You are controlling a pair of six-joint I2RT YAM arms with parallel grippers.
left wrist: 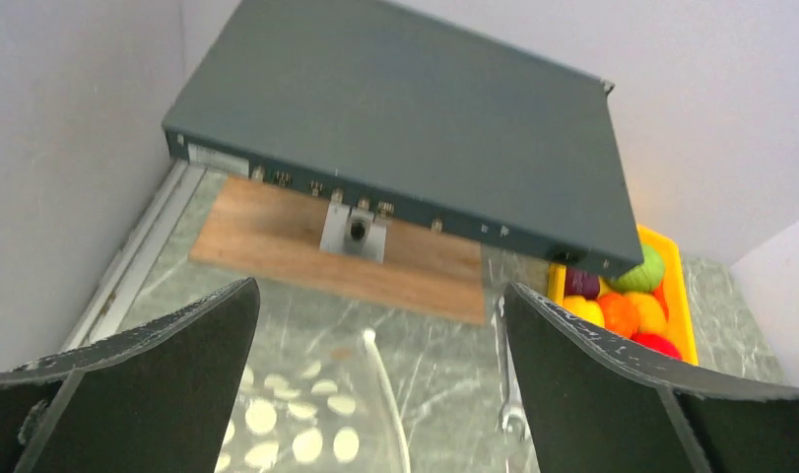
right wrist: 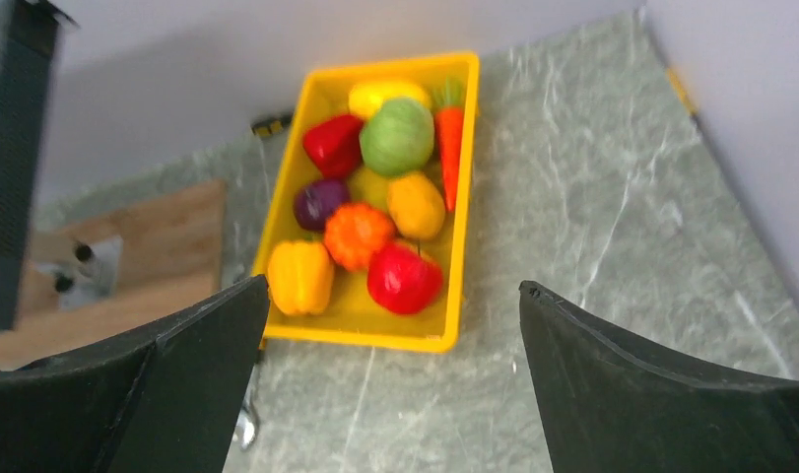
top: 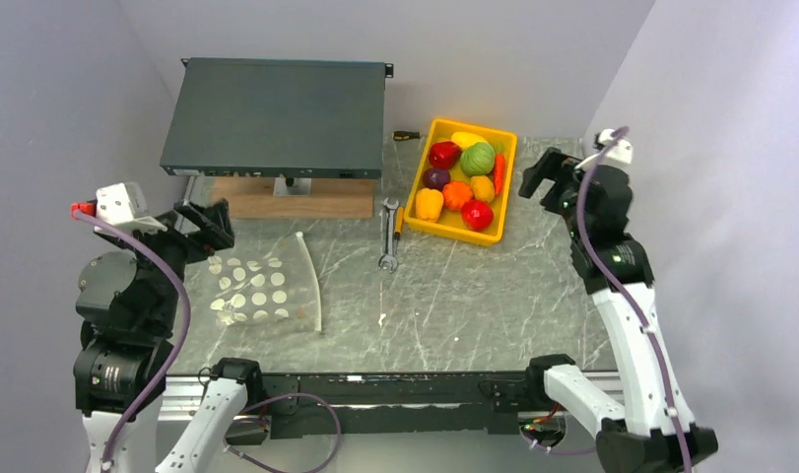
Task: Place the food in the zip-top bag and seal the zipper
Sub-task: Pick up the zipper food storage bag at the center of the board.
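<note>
The food (top: 477, 159) lay in the tray (top: 452, 235), the bag (top: 262, 286) well apart. The left gripper (top: 210, 225) by the bag and the right gripper (top: 539, 179) by the tray gaped empty.

The zip-top bag (top: 257, 286) lies flat near the bench's (top: 474, 296) left edge, its zipper (top: 313, 281) curving along the side facing the middle. The left pincer (top: 210, 219) hangs over the bag's far left corner. Toward the far right corner, the food (top: 464, 177) fills a yellow tray (top: 450, 236), with the right pincer (top: 535, 177) just beside the tray's right rim. A wrench (top: 388, 236) lies between bag and tray.
</note>
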